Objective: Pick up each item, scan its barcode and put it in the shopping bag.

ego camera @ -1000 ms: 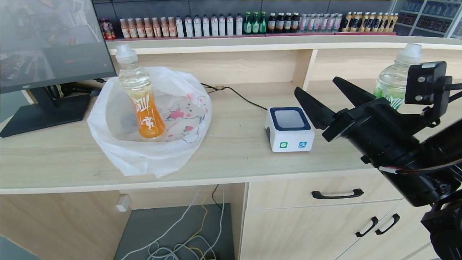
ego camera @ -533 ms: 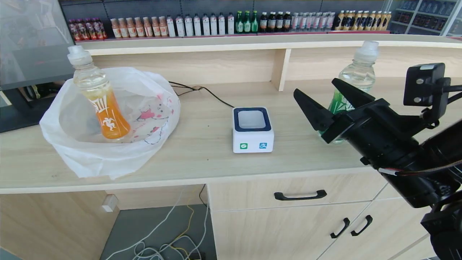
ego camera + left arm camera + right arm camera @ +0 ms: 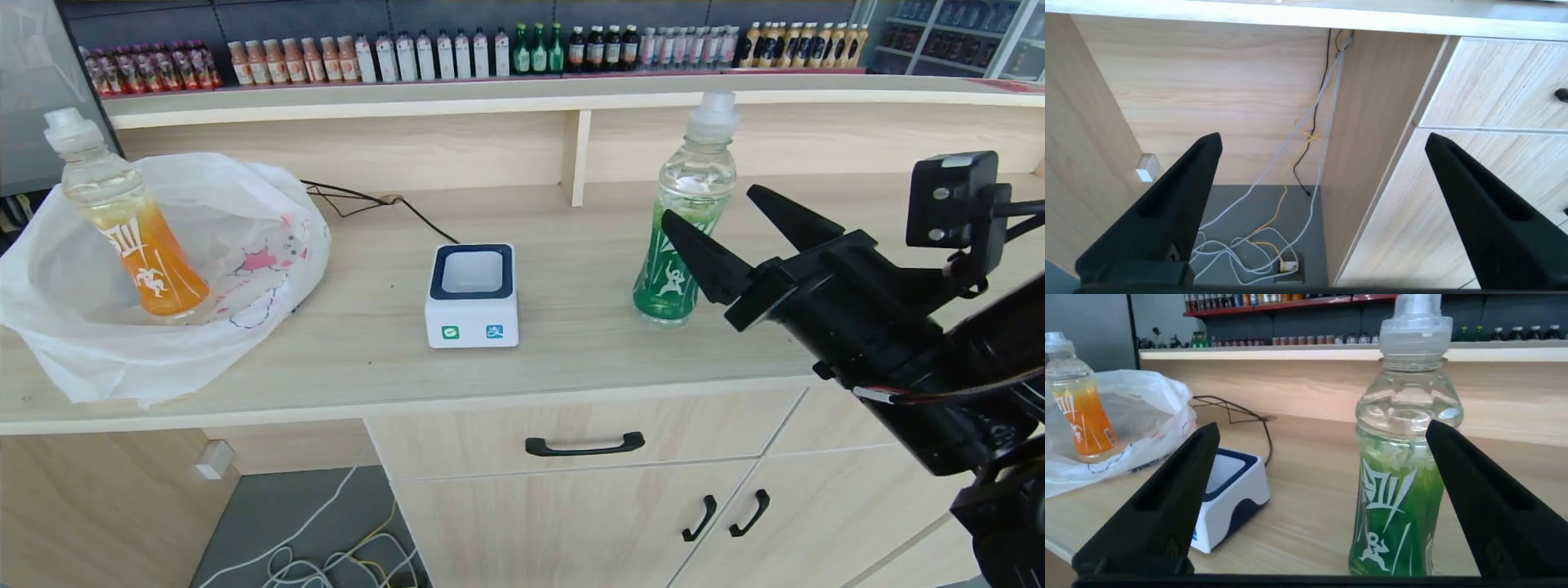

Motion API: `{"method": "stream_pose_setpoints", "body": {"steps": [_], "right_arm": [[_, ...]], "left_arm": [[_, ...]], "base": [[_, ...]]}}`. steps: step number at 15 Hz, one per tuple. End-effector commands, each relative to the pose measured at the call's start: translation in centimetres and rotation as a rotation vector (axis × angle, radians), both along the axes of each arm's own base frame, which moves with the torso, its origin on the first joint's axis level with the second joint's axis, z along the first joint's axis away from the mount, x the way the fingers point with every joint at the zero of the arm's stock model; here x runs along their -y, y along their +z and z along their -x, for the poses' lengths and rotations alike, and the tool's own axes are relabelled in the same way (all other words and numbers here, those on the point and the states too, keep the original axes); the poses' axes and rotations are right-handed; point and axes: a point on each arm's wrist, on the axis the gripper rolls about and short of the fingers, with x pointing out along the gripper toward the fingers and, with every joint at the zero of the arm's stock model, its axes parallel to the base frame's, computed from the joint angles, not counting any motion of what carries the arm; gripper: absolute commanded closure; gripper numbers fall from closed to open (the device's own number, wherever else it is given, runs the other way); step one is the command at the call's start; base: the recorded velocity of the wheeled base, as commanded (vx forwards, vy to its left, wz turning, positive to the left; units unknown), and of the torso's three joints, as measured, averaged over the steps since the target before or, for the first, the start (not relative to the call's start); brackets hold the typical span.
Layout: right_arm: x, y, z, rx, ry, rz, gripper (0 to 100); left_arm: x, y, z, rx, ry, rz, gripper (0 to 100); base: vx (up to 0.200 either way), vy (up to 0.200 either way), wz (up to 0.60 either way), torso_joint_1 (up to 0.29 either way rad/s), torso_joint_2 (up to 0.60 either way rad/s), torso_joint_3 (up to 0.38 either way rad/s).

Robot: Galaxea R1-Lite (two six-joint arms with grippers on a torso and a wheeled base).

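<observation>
green bottle (image 3: 1404, 469) upright ahead of spread right claw (image 3: 1323, 431) | scanner (image 3: 1229, 500) on counter (image 3: 1306, 518) | orange bottle (image 3: 1079, 404) in shopping bag (image 3: 1143, 429)

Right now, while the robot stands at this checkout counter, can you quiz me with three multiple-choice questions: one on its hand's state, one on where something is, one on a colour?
1. The right hand is:
A) open and empty
B) shut and empty
C) shut on a bottle

2. The orange bottle stands:
A) in the shopping bag
B) in the right hand
C) on the floor

3. The other counter bottle holds a drink that is:
A) red
B) green
C) blue

Answers:
1. A, its fingers stand wide apart and grip nothing.
2. A, the bag's plastic rises all around it.
3. B, its lower half shows green.
</observation>
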Motion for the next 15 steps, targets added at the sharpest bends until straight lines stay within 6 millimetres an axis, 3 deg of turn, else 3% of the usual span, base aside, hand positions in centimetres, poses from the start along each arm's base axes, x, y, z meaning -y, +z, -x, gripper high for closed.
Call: {"method": "stream_pose_setpoints", "body": {"steps": [1, 9, 15], "right_arm": [[-0.1, -0.2, -0.1, -0.008, 0.001, 0.004, 0], [0.4, -1.5, -0.1, -0.067, -0.068, 0.011, 0], [0.1, -4.2, -2.3, -0.152, -0.149, 0.041, 0]], "left_arm": [[0.0, 0.0, 0.0, 0.0, 0.001, 0.001, 0], [0.0, 0.0, 0.0, 0.0, 0.001, 0.001, 0], [0.0, 0.0, 0.0, 0.0, 0.002, 0.001, 0]], "base": [[0.0, 0.0, 0.0, 0.0, 0.0, 0.0], [0.0, 0.0, 0.0, 0.0, 0.0, 0.0], [0.0, 0.0, 0.0, 0.0, 0.0, 0.0]]}}
